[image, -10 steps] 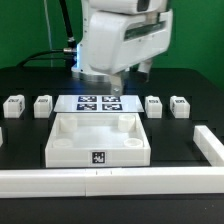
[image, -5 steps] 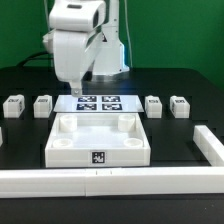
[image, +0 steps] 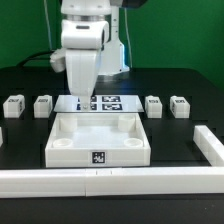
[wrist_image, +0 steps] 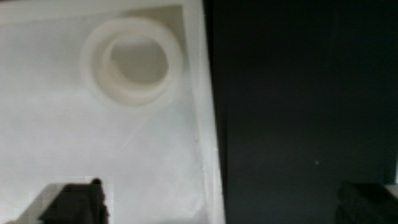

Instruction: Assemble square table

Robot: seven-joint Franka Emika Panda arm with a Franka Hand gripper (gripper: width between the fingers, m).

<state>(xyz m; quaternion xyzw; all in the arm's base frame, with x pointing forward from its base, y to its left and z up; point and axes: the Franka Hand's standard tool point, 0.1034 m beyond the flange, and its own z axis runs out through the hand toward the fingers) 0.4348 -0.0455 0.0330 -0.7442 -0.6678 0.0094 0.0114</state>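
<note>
The square table slab (image: 98, 138) lies in the middle of the black table, rims up, tag on its front face. Two leg blocks (image: 13, 105) (image: 43, 104) stand to its left in the exterior view and two more (image: 154, 104) (image: 179, 104) to its right. My gripper (image: 83, 101) hangs over the slab's back edge, a little left of its middle. In the wrist view the slab (wrist_image: 89, 130) shows a round corner socket (wrist_image: 135, 62). The gripper (wrist_image: 221, 205) is open and empty, one fingertip (wrist_image: 71, 203) over the slab and the other (wrist_image: 370, 203) over the dark table.
The marker board (image: 108, 102) lies just behind the slab, partly covered by my hand. The long white L-shaped wall (image: 110, 180) runs along the front and up the exterior view's right side (image: 208, 145). Cables hang behind the arm.
My hand swung from over the marker board's right part toward the exterior view's left, then settled above the slab's back edge, a little left of its middle. The slab and leg blocks have not moved.
</note>
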